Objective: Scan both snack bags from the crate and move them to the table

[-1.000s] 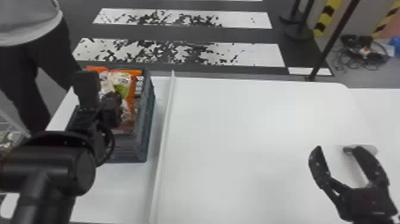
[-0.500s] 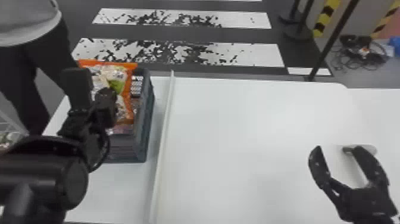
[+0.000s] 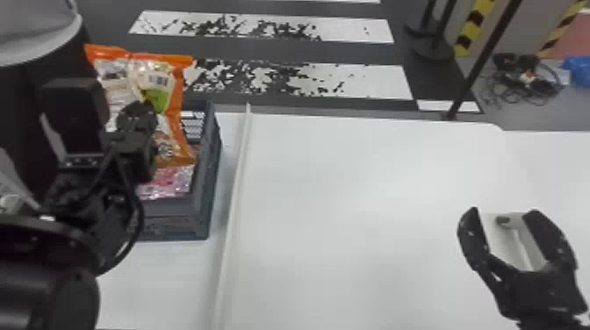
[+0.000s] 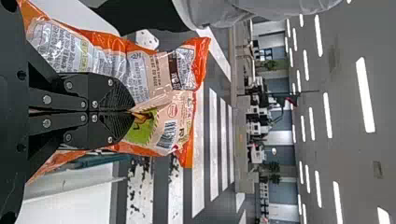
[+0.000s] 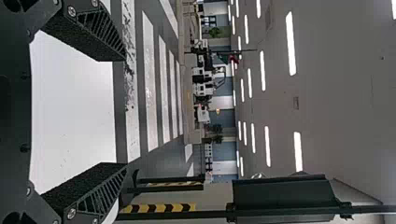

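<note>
Orange snack bag [image 3: 178, 87] is hanging over the crate [image 3: 208, 184], and your left claw [image 3: 137, 114] is pinching it with closed fingers. Inside, pink bag [image 3: 173, 181] is lying. Your right claw [image 3: 504, 212] is hovering over the desk [image 3: 351, 197], wide open and empty.

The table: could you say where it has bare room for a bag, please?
Bare: the wide stretch between the white divider and right end effector; a smaller patch between crate, divider and left arm. Crowded: the crate, a held orange bag above it.
</note>
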{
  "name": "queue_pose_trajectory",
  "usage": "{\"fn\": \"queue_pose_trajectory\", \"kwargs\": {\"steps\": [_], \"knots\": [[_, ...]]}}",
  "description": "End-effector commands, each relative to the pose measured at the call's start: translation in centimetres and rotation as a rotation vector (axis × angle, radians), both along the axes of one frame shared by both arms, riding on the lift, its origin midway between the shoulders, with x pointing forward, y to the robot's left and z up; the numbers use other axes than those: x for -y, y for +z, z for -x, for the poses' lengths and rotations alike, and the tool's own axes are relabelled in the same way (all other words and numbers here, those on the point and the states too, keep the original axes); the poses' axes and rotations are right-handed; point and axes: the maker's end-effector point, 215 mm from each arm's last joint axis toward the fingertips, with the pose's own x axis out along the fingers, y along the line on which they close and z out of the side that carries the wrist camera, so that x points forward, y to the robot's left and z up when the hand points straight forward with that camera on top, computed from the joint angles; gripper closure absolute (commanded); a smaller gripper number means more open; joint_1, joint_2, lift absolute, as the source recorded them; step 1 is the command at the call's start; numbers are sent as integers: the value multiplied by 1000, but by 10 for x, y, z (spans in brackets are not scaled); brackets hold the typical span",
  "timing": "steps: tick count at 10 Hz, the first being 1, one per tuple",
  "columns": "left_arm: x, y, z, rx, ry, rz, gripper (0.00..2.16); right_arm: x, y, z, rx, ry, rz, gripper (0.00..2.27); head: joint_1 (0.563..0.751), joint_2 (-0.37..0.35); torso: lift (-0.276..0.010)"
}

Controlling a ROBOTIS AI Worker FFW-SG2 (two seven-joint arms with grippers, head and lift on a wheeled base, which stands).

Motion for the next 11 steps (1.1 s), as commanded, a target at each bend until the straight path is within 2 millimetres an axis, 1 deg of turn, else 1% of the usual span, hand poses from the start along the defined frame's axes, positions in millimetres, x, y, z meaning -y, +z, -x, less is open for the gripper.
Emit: {"fn": "queue_pose_trajectory", "kwargs": {"steps": [1, 2, 3, 4, 5, 6, 7, 8, 9, 10, 11], "knots": [[23, 24, 17, 16, -44, -2, 2148, 4, 6, -4, 14, -10, 2, 127, 695, -49, -87], [41, 31, 23, 22, -79, 9, 2148, 4, 8, -6, 20, -10, 2, 127, 695, -78, -87], [70, 26, 28, 3, -142, 28, 2148, 4, 9, -7, 23, -12, 0, 127, 695, -105, -87], [110, 13, 35, -35, -239, 79, 2148, 5, 10, -9, 26, -14, -1, 127, 695, -141, -87], [151, -8, 43, -84, -336, 121, 2148, 5, 11, -11, 31, -16, -4, 127, 695, -168, -87], [194, -32, 53, -139, -439, 159, 2148, 5, 11, -14, 32, -16, -4, 127, 695, -231, -87], [231, -55, 62, -190, -522, 190, 2148, 5, 12, -16, 33, -18, -5, 127, 695, -294, -87], [263, -75, 69, -233, -594, 242, 2148, 6, 14, -17, 36, -18, -3, 127, 695, -350, -87], [288, -88, 75, -256, -661, 308, 2148, 6, 16, -17, 40, -17, -3, 127, 695, -350, -87], [310, -95, 80, -258, -705, 340, 2148, 5, 18, -18, 45, -17, -3, 127, 695, -350, -87], [325, -110, 88, -291, -744, 378, 2148, 6, 21, -19, 50, -18, -3, 127, 695, -350, -87]]}}
